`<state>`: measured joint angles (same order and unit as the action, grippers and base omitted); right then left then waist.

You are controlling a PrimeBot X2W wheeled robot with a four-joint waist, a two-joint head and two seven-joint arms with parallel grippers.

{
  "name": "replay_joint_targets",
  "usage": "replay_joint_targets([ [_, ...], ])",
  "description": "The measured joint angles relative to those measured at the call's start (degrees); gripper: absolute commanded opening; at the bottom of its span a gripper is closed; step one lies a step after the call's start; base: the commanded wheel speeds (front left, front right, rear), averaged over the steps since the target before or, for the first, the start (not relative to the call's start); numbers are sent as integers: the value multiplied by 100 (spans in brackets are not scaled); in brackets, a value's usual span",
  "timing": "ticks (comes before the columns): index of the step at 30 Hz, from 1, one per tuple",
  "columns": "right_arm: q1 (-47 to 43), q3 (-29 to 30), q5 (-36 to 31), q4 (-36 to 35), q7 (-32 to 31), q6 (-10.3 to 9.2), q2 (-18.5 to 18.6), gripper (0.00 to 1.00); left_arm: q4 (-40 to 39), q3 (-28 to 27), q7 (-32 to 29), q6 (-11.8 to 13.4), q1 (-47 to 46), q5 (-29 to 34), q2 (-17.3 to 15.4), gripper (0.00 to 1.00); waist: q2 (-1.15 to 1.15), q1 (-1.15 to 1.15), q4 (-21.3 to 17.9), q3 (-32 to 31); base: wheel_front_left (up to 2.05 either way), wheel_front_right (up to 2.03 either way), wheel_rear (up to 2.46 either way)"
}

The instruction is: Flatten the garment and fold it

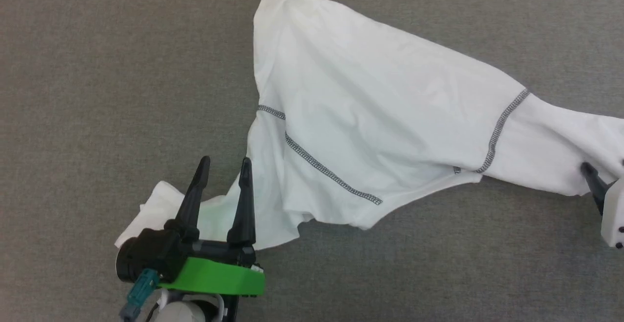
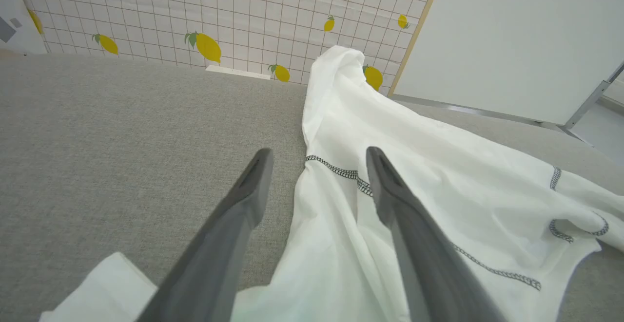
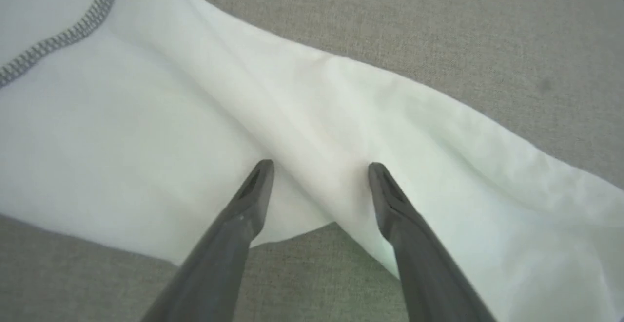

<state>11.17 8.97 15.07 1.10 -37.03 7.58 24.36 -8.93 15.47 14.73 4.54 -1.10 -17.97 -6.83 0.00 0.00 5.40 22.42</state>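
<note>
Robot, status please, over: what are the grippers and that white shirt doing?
Left gripper open over the garment, left end. Right gripper open over its right end. It lies rumpled, unfolded. Nothing seen in the way.

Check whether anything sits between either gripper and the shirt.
Nothing visible does. The left gripper is open over one bunched end of the shirt, and the right gripper is open at the opposite end, with cloth directly before its fingers.
</note>
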Motion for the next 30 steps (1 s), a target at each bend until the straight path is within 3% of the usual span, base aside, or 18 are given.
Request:
replay_joint_targets([
  [2, 2, -70, 3, 171, -40, 0, 47, 100, 7, -12, 0, -11, -20, 59, 16, 100, 0, 0, 61, 25, 0, 0, 0],
  [3, 14, -86, 4, 220, -45, 0, 81, 40, 8, -20, 0, -35, -20, 97, 26, 100, 0, 0, 94, 32, 0, 0, 0],
  [4, 35, -86, 11, 242, -34, 0, 109, 0, 10, -29, 0, -46, -20, 113, 37, 100, 0, 0, 120, 35, 0, 0, 0],
  [11, 533, 24, -1, 263, 229, 0, 470, 0, -13, -113, 0, -100, -14, 186, 103, 100, 0, 0, 245, 25, 0, 0, 0],
  [19, 1697, 23, -127, 236, 12, 0, 1989, 0, 5, 63, 0, -234, -81, 194, 246, 100, 0, 0, 476, 232, 0, 0, 0],
  [22, 2088, -76, -223, 498, 30, 0, 2353, 0, 66, 159, 0, -298, -202, 194, 299, 100, 0, 0, 612, 360, 0, 0, 0],
  [27, 2602, -334, -548, 1070, 396, 0, 2442, 0, 145, 265, 0, -375, -390, 194, 333, 100, 0, 0, 878, 596, 0, 0, 0],
  [28, 2662, -388, -604, 1179, 472, 0, 2405, 7, 162, 285, 0, -393, -422, 196, 335, 100, 0, 0, 919, 634, 0, 0, 0],
  [29, 2711, -472, -681, 1311, 558, 0, 2365, 31, 181, 305, 0, -401, -460, 196, 338, 100, 0, 0, 973, 678, 0, 0, 0],
  [30, 2754, -543, -744, 1459, 628, 1, 2307, 49, 203, 326, 0, -402, -493, 196, 341, 100, 0, 0, 1022, 716, 0, 0, 0],
])
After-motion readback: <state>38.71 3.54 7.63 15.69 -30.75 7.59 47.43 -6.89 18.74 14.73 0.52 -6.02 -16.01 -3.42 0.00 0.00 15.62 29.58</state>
